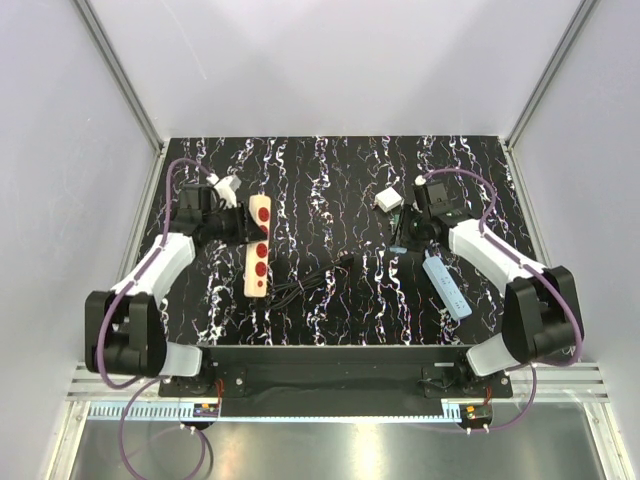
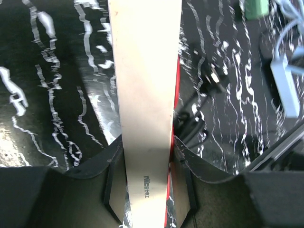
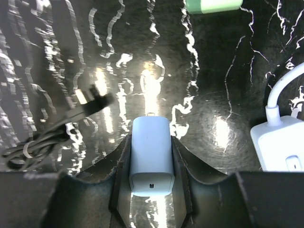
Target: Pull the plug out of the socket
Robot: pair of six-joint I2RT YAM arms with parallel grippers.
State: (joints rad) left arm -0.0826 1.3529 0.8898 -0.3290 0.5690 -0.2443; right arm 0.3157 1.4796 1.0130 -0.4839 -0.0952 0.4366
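right claw (image 3: 151, 143) gripping plug (image 3: 151, 164), socket (image 2: 145, 95) cropped

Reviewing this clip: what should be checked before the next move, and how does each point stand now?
1. Left gripper clamped on socket: ok.
2. Right gripper clamped on plug: ok.
3. Plug out of socket: ok, well apart in the top view.
4. Black cord clear of both grippers: ok.
5. White block beside plug not touched: ok.
6. Plug prongs intact: cannot tell.

Robot lab: aluminium-framed white enclosure (image 1: 330, 60)
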